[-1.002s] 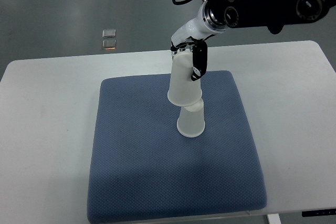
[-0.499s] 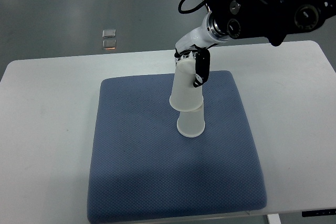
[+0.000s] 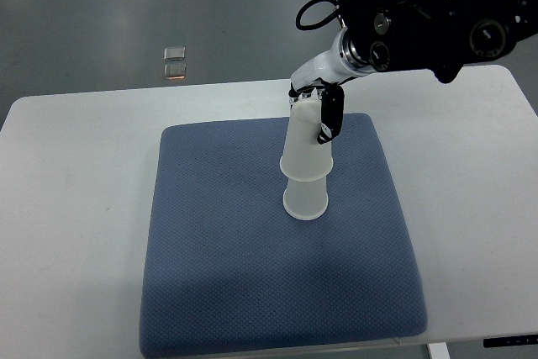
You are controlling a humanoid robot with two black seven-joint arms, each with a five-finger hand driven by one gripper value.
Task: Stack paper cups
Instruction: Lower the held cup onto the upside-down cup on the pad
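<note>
Right hand (image 3: pixel 322 113) is gripping the upper cup (image 3: pixel 306 142) by its base, having swung it upright and lowered it over the lower cup (image 3: pixel 304 199) directly beneath; stacking is nearly finished.

A blue mat (image 3: pixel 252 275) covers the middle of the white table (image 3: pixel 76 208). Two small squares (image 3: pixel 174 62) lie on the floor beyond its far edge.
</note>
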